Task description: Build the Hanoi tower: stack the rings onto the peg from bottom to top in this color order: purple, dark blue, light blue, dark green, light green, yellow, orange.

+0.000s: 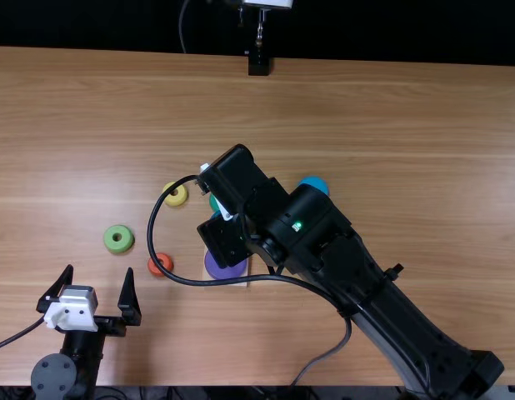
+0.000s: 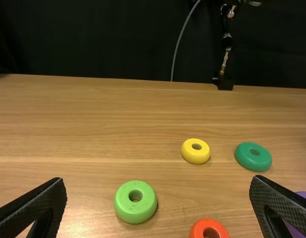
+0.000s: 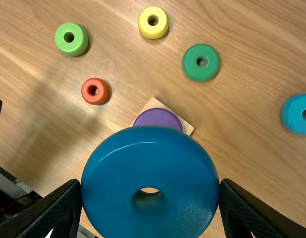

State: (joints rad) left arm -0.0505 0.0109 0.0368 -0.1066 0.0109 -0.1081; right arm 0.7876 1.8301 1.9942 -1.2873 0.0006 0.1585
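Observation:
In the top view my right gripper (image 1: 224, 242) is over the purple ring (image 1: 225, 267). The right wrist view shows my right gripper (image 3: 150, 191) shut on the dark blue ring (image 3: 150, 166), held above the square wooden base (image 3: 186, 128) with the purple ring (image 3: 159, 119) on it; the peg is hidden. My left gripper (image 1: 93, 285) stands open and empty at the lower left; in its wrist view the left gripper (image 2: 158, 188) is open too. Loose on the table lie the light green (image 1: 118, 239), orange (image 1: 160, 265), yellow (image 1: 176, 195), dark green (image 1: 213, 202) and light blue (image 1: 314, 184) rings.
The right arm stretches diagonally over the wooden table (image 1: 391, 125), its black cable looping near the orange and yellow rings. A black stand (image 1: 258, 63) is at the far edge.

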